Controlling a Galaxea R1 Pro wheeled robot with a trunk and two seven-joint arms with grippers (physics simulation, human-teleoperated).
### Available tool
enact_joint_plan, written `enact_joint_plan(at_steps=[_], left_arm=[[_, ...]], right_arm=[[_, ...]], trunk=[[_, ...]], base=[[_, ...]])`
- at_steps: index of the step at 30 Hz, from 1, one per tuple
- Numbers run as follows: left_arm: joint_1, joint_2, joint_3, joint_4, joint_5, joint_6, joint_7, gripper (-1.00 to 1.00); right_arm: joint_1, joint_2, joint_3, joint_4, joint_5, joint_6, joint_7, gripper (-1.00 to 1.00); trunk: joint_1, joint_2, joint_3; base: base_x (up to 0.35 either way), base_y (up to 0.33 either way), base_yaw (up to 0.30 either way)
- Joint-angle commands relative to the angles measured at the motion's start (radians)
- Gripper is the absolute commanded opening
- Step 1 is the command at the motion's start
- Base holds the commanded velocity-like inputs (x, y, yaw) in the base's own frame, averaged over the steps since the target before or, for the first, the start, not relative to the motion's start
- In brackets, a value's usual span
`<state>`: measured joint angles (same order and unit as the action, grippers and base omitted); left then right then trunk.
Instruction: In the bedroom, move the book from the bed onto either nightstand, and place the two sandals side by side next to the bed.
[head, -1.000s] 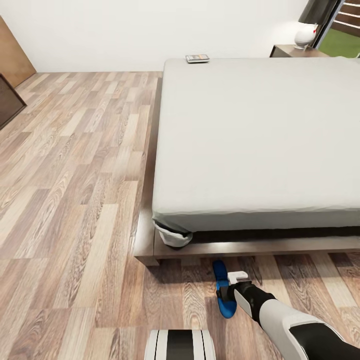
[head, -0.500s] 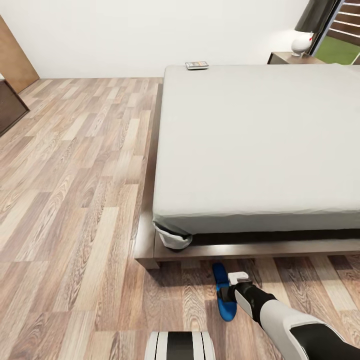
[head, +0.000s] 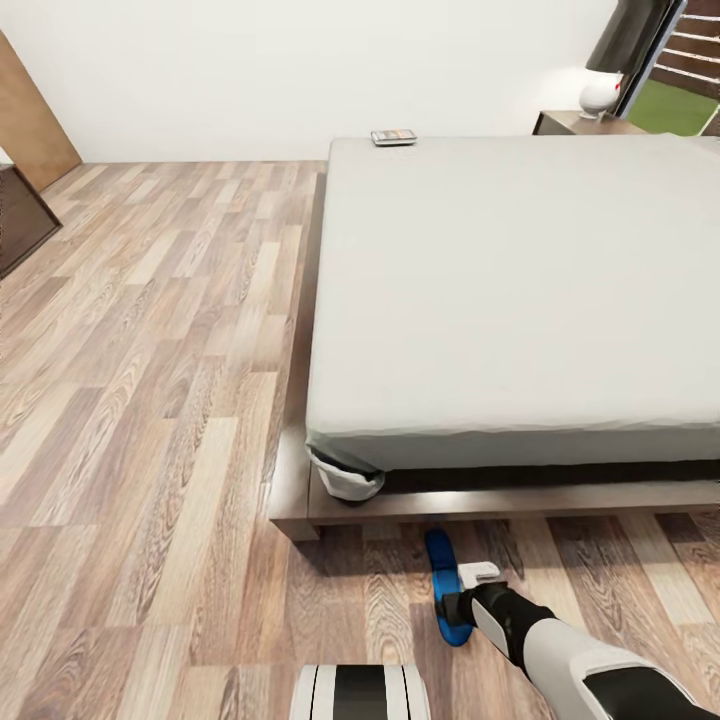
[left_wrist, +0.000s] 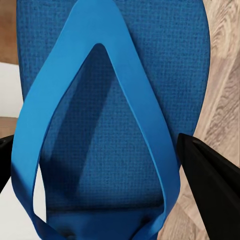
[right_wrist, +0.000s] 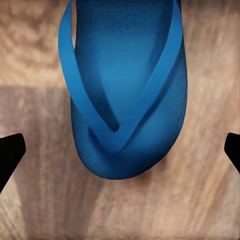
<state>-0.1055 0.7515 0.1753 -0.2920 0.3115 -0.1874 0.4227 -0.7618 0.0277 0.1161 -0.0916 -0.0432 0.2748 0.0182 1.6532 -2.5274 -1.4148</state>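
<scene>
Right gripper (head: 468, 590), fingers spread, has drawn back nearer from the blue sandal (head: 444, 585) (floor, near bed (head: 520, 290)); left fingers straddle another sandal (left_wrist: 112, 120); book (head: 393, 137) unmoved.

Your right hand (head: 467, 592) sits over a blue sandal (head: 443, 585) on the floor (head: 150, 420) beside the bed (head: 520, 290); the book (head: 394, 137) lies at the mattress's far corner.

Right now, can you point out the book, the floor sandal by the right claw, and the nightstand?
book (head: 394, 137): head view, middle of its cover.
sandal (head: 446, 589): head view, blue sole beside the claw.
nightstand (head: 566, 123): head view, its dark top.
</scene>
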Motion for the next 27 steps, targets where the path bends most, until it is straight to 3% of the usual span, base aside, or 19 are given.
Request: enact_joint_plan(at_steps=[1,4,9,16,21,27], left_arm=[[0.000,0.000,-0.002,0.001,0.011,-0.006,-0.001,-1.00],[0.000,0.000,-0.002,0.002,0.010,-0.005,-0.001,-1.00],[0.000,0.000,-0.002,0.002,0.011,-0.005,-0.001,-1.00],[0.000,0.000,-0.003,0.002,0.010,-0.005,-0.001,-1.00],[-0.001,0.000,-0.003,0.002,0.010,-0.005,-0.001,-1.00],[0.000,0.000,-0.003,0.003,0.009,-0.005,-0.001,-1.00]], right_arm=[[0.005,-0.001,0.008,-0.002,-0.004,0.006,0.002,1.00],[0.024,-0.005,0.008,-0.002,-0.004,0.006,0.002,1.00],[0.048,-0.009,0.007,-0.003,-0.003,-0.004,0.002,1.00],[0.061,-0.016,0.006,-0.002,-0.004,-0.040,0.002,1.00],[0.063,-0.032,0.005,-0.002,-0.005,-0.047,0.002,1.00],[0.066,-0.055,0.005,-0.001,-0.006,-0.050,0.002,1.00]], trunk=[[-0.001,0.000,0.003],[-0.002,0.001,0.015],[-0.002,0.001,0.015],[-0.005,0.002,0.042],[-0.005,0.002,0.042],[-0.008,0.004,0.065]], base=[[0.000,0.000,0.000],[0.000,0.000,0.000],[0.000,0.000,0.000],[0.000,0.000,0.000],[0.000,0.000,0.000],[0.000,0.000,0.000]])
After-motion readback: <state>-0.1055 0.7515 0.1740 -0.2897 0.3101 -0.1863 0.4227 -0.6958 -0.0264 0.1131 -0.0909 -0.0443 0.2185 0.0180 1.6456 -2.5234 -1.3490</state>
